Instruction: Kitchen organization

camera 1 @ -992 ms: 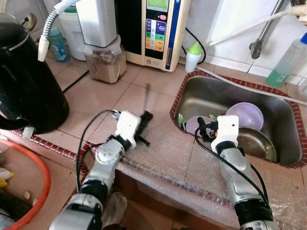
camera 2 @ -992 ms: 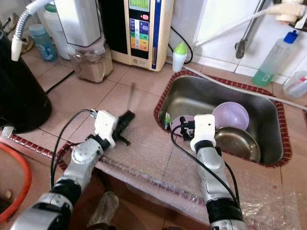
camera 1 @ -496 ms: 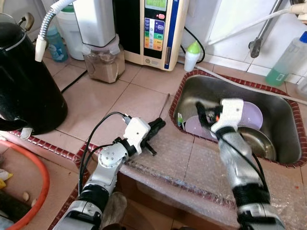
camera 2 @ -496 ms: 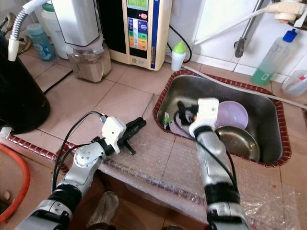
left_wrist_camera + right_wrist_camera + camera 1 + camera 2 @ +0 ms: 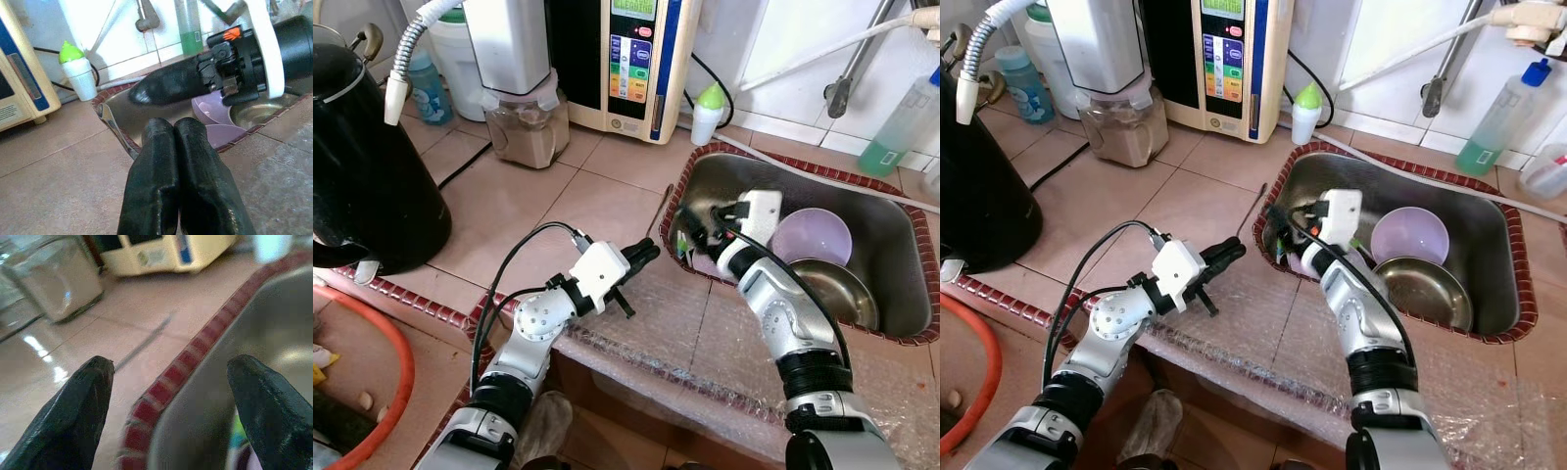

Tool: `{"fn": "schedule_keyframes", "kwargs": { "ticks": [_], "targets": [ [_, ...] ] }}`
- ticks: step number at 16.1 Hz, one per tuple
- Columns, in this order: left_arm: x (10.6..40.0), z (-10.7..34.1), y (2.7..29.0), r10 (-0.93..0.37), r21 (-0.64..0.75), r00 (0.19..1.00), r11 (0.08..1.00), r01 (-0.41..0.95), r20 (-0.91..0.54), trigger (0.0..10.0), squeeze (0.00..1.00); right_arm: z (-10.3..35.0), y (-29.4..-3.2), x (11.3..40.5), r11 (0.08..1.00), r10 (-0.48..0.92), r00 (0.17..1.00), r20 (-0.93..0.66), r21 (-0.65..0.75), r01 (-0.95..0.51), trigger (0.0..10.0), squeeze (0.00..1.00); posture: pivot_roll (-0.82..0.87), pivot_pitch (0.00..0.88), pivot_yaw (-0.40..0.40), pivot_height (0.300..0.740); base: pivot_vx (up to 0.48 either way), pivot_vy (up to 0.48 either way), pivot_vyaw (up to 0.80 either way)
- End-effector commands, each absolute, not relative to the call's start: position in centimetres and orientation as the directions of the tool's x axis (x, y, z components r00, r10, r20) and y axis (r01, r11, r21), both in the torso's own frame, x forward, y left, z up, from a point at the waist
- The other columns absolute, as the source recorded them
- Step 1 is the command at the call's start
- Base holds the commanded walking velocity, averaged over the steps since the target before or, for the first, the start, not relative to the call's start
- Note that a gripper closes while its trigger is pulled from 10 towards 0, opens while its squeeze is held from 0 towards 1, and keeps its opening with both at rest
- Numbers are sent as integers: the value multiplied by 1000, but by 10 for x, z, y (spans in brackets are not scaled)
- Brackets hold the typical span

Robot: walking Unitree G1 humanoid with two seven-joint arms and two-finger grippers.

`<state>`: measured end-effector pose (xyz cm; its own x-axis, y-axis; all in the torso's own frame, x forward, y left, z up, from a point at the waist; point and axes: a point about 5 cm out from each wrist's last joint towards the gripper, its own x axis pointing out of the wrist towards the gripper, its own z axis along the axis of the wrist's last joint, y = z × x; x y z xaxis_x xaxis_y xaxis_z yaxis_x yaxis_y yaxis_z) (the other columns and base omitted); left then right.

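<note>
1. Our left gripper [image 5: 649, 256] has its fingers pressed together, pinching the lower end of a thin metal utensil [image 5: 658, 208] above the tiled counter [image 5: 509, 196] — in the left wrist view the shiny handle runs up from between the fingertips [image 5: 168, 142] toward the sink rim.
2. Our right gripper [image 5: 1278, 227] hangs over the sink [image 5: 891, 259] at its 9 o'clock edge, fingers spread wide, nothing between them.
3. Half a second ago the right gripper sat nearer the sink's middle, over the purple bowl [image 5: 811, 235]; it has swung toward the left rim and now faces the left gripper. The left gripper has crept a little toward the sink, and the utensil with it.
4. The utensil is slim, grey and straight, held above the counter, pointing to about 12 o'clock from the left fingers, just beside the red-brown sink border.
5. In the sink — the purple bowl, with a steel bowl [image 5: 837, 289] at its 5 o'clock.
</note>
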<state>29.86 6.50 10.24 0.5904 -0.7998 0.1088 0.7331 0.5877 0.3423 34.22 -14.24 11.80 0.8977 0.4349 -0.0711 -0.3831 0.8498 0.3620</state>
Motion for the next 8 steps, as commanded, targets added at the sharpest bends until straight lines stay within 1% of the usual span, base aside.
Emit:
{"fn": "schedule_keyframes", "kwargs": {
  "ticks": [1, 3, 8],
  "targets": [
    [297, 108, 61, -809, 374, 573, 576, 727, 130, 0, 0, 121, -138, 345, 820, 478, 875, -72, 393, -415, 10000, 0, -36, 42, -29, 740, 0, 0, 0],
    [296, 111, 59, -818, 385, 560, 564, 731, 135, 0, 0, 120, -131, 345, 774, 530, 844, -75, 449, -446, 10000, 0, -36, 41, -28, 740, 0, 0, 0],
    [295, 112, 55, -830, 391, 542, 547, 740, 133, 0, 0, 127, -111, 356, 689, 581, 813, -45, 558, -462, 10000, 0, -25, 36, -24, 740, 0, 0, 0]
  ]
}}
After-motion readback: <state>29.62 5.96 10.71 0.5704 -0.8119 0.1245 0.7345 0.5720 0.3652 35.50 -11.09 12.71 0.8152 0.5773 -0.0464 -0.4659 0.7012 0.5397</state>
